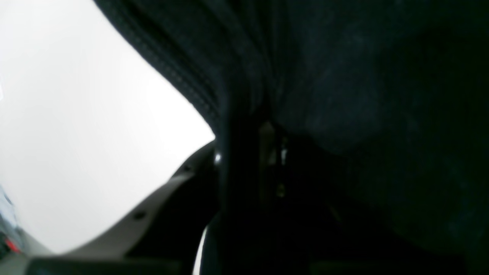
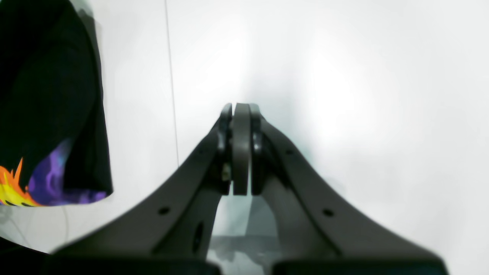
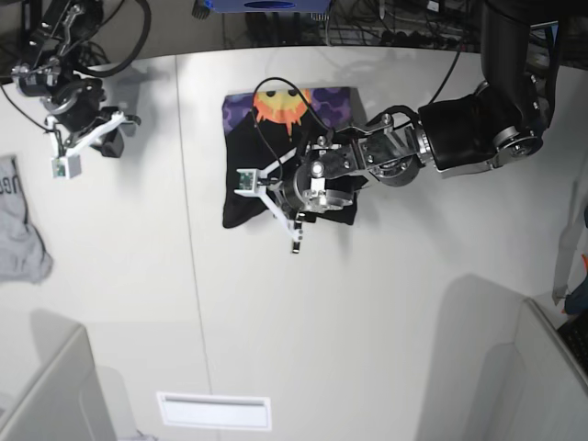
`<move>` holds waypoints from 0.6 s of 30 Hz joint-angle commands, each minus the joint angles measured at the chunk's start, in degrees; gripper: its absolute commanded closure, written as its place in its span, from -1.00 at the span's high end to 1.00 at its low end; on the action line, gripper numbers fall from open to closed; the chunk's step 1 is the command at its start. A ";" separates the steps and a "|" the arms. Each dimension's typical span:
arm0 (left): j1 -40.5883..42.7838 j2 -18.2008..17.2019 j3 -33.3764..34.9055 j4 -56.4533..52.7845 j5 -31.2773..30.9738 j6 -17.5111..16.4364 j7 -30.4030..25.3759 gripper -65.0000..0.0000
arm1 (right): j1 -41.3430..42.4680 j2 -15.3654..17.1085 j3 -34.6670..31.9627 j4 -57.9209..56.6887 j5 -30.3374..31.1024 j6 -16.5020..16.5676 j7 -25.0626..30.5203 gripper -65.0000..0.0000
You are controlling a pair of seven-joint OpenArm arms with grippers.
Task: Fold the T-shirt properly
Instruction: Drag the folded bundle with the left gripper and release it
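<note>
No brand or readable word shows on the T-shirt (image 3: 276, 156); the only lettering in sight is a few dark characters on the small grey garment (image 3: 20, 234) cut off by the frame edge at nine o'clock in the base view, too partial to read. The T-shirt lies partly folded on the white table (image 3: 386, 303), up towards twelve o'clock in that view, a black bundle with its print turned up along the far edge — an orange-yellow sun face on purple; its lower black part is bunched and creased. The left gripper (image 3: 296, 204) sits over the lower middle of the cloth, and its wrist camera is mostly filled with dark, blurred fabric (image 1: 344, 95), a stitched hem running diagonally from eleven o'clock to the centre; cloth appears to run down between the fingers, but whether the jaws are actually pinching it I cannot tell. The right gripper (image 2: 241, 114) is well apart from the shirt, over bare table at ten o'clock in the base view; its jaws are pressed together with nothing between them; in its wrist view a black corner of the shirt with purple and orange print shows at nine o'clock — partly cropped.
</note>
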 commanded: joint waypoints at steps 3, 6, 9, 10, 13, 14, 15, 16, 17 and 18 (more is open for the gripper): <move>0.30 0.71 -0.11 1.01 2.61 -2.70 0.15 -1.00 | 0.25 0.61 0.22 0.89 0.83 0.11 1.23 -1.00; 0.39 1.23 -0.11 1.88 2.17 -3.05 0.15 -1.00 | 0.34 -0.45 0.48 0.89 0.83 0.11 1.23 -1.00; 0.39 1.23 -0.11 1.88 0.77 -3.05 0.24 -1.00 | 0.42 -0.53 0.48 0.89 0.74 0.11 1.23 -1.00; 0.39 1.23 -0.11 1.88 0.77 -3.05 0.24 -1.00 | 0.42 -0.53 0.40 0.89 0.74 0.11 1.23 -1.00; 0.39 1.06 -0.11 2.15 0.59 -3.05 0.32 -1.00 | 0.60 -0.53 0.22 0.89 0.74 0.11 1.23 -1.00; 0.39 1.15 -0.11 2.15 0.59 -3.05 0.59 -1.00 | 0.60 -0.53 0.22 0.89 0.74 0.11 1.23 -1.00; 0.12 1.15 -0.11 2.15 0.59 -3.05 0.67 -1.00 | 0.60 -0.53 0.22 0.89 0.74 0.11 1.23 -1.00; 0.03 1.15 -0.11 2.15 0.59 -3.05 0.67 -1.00 | 0.60 -0.53 0.22 0.89 0.74 0.11 1.23 -1.00; -0.05 1.15 -0.28 2.15 0.59 -3.05 0.67 -1.00 | 0.60 -0.53 0.22 0.89 0.74 0.11 1.23 -1.00; -0.14 1.06 -1.25 2.15 0.59 -3.05 0.67 -1.00 | 0.60 -0.53 0.22 0.89 0.74 0.11 1.23 -1.00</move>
